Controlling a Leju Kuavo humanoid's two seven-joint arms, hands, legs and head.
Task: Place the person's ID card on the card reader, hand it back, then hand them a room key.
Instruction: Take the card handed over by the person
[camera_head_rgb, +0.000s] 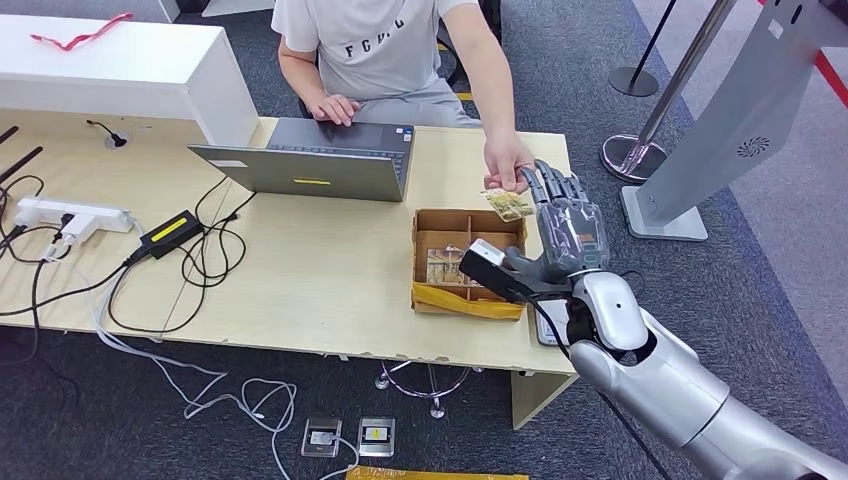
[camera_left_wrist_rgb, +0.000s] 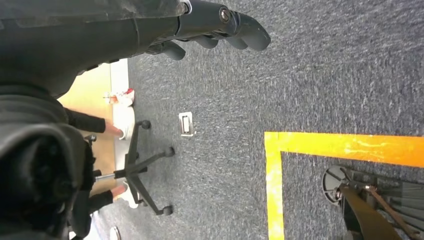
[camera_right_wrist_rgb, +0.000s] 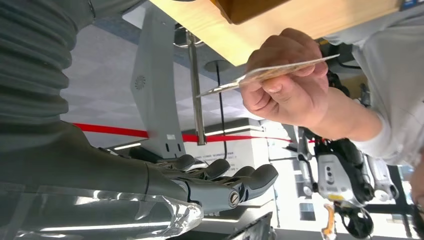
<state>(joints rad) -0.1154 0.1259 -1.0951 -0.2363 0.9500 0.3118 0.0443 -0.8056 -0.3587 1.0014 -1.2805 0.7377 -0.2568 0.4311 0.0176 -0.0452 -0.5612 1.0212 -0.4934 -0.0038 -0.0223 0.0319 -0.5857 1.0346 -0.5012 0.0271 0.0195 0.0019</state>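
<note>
Reaching the right robot hand (camera_head_rgb: 563, 215) up over the far right corner of the tabletop (camera_head_rgb: 330, 290), fingers (camera_right_wrist_rgb: 235, 180) spread and straight, gripping nothing, palm turned toward the person's hand (camera_head_rgb: 508, 165), probably to offer a flat target for the handover. Person's hand pinching the card (camera_head_rgb: 508, 205) by one end and holding it out nearly flat, leaving the free end exposed for taking. Sitting just beside the fingertips in the head view, card not touching them in the right wrist view, a clear gap showing between card (camera_right_wrist_rgb: 267, 74) and fingers. Reading this as the opening step, card not yet received. Lying just below the handover spot, an open cardboard box (camera_head_rgb: 468, 262) with dividers and some small cards inside, probably room keys kept within reach for the last step. Peeking out under the right wrist, a light flat device (camera_head_rgb: 552, 322) at the tabletop edge, possibly the card reader, too hidden to confirm. Hanging low toward the carpet, the left robot hand (camera_left_wrist_rgb: 215, 30), fingers nearly straight and holding nothing, out of the way. Sitting open at the person's side, a laptop (camera_head_rgb: 320, 160).
</note>
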